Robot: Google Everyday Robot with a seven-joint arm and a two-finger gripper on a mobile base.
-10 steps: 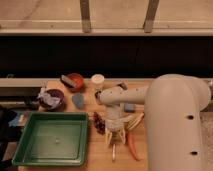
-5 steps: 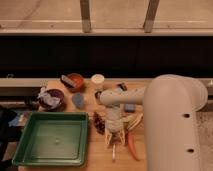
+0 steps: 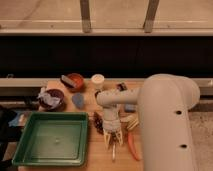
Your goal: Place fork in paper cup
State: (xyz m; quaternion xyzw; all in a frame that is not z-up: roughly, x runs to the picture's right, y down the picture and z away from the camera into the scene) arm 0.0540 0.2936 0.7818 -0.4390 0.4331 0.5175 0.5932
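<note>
Camera view: claw point(image 3: 114, 139) points down near desk point(image 3: 99, 155) front edge, over slim silver metal fork point(image 3: 113, 153), just beside orange carrot point(image 3: 133, 148). Claw state: cannot tell. Cream-white cylindrical paper cup point(image 3: 97, 80) upright near rear edge, well apart. Green plastic tray point(image 3: 50, 139) takes up left side.

Pincer point(image 3: 114, 139) above fork point(image 3: 113, 154), beside carrot point(image 3: 133, 148)

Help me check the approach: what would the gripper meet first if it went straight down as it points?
Probably the fork, lying on the wooden table right under the gripper; the carrot lies beside that line. Depth is unclear, so it may already touch.
</note>
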